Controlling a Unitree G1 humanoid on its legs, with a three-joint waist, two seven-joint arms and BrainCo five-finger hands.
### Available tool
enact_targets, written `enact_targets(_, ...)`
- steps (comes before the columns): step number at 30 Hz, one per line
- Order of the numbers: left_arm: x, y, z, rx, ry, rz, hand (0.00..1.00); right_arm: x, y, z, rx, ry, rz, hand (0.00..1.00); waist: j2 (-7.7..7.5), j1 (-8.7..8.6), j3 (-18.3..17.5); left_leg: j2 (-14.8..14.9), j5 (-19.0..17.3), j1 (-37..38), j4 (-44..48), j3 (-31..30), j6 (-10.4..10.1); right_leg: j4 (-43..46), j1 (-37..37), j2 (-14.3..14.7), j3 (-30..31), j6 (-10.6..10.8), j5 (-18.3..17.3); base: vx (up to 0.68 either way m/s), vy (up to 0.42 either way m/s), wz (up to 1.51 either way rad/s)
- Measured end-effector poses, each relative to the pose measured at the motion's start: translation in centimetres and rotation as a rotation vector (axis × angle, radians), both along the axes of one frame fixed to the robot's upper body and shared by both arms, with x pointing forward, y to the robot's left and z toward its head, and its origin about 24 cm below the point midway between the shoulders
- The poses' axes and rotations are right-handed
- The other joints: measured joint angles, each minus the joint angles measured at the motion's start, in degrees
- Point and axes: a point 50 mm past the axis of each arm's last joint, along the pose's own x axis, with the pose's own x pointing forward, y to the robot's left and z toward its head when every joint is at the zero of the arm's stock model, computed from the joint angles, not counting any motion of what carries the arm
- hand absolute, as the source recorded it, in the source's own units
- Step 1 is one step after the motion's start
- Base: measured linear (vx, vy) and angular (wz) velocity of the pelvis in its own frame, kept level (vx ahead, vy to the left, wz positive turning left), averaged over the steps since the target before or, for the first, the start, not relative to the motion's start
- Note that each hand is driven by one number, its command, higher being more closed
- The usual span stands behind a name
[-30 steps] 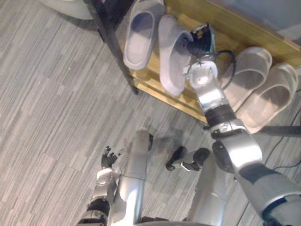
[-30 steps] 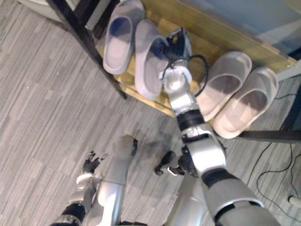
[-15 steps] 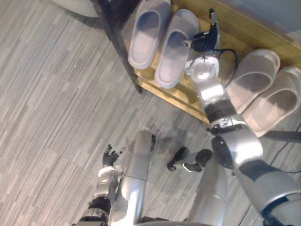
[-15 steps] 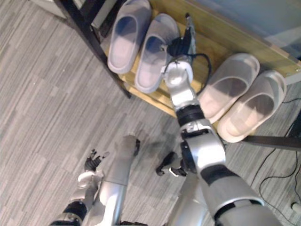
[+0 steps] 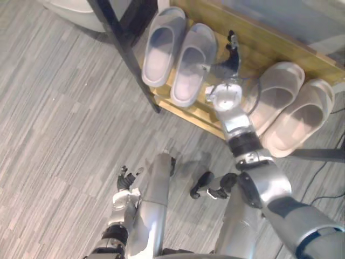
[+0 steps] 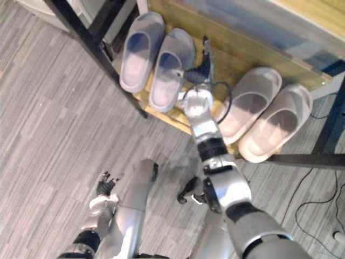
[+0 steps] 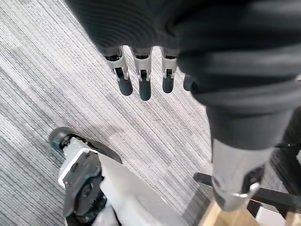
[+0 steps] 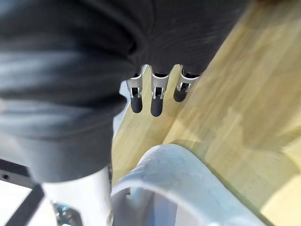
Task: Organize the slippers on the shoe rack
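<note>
Two grey slippers lie side by side, soles down, on the wooden shoe rack (image 5: 257, 39): the left one (image 5: 160, 47) and the right one (image 5: 192, 65). My right hand (image 5: 230, 55) hovers over the shelf just to the right of the right grey slipper, open, its fingers (image 8: 155, 100) straight and holding nothing. The slipper's grey rim (image 8: 188, 181) shows close under them in the right wrist view. My left hand (image 5: 125, 181) hangs low over the carpet, its fingers (image 7: 143, 84) straight and empty.
A pair of beige slippers (image 5: 276, 93) (image 5: 304, 117) lies on the same shelf to the right of my right arm. A black frame post (image 5: 125, 51) runs along the rack's left end, with a white object (image 5: 70, 6) behind it. Grey carpet (image 5: 64, 124) lies in front.
My right hand has let go of the tilted right grey slipper, which now lies flat beside the left one. The hand has opened. The whole picture has also shifted a little.
</note>
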Motion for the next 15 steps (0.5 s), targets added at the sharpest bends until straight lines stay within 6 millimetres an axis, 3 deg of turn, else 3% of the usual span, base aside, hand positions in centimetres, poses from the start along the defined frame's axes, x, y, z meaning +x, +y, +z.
enact_targets(8,-0.3,0.4,0.0,-0.003,0.000,0.013,0.00,-2.2,2.3,-6.4,0.332,0.136,0.156,0.00,-0.05,-0.83,0.03,0.82,-0.01,2.49,-1.43,0.33,0.03,-1.73,2.32,0.97,0.01,0.78,0.52,0.00,0.002,-0.05)
enact_targets(15,-0.4,0.4,0.0,-0.005,0.006,0.015,0.00,-3.1,3.5,-7.9,0.567,0.177,0.270,0.00,-0.43,-1.13,0.37,0.21,0.00,5.10,-2.56,-0.32,0.00,-2.69,5.77,0.51,-1.14,1.33,0.23,0.01,-0.003,0.08)
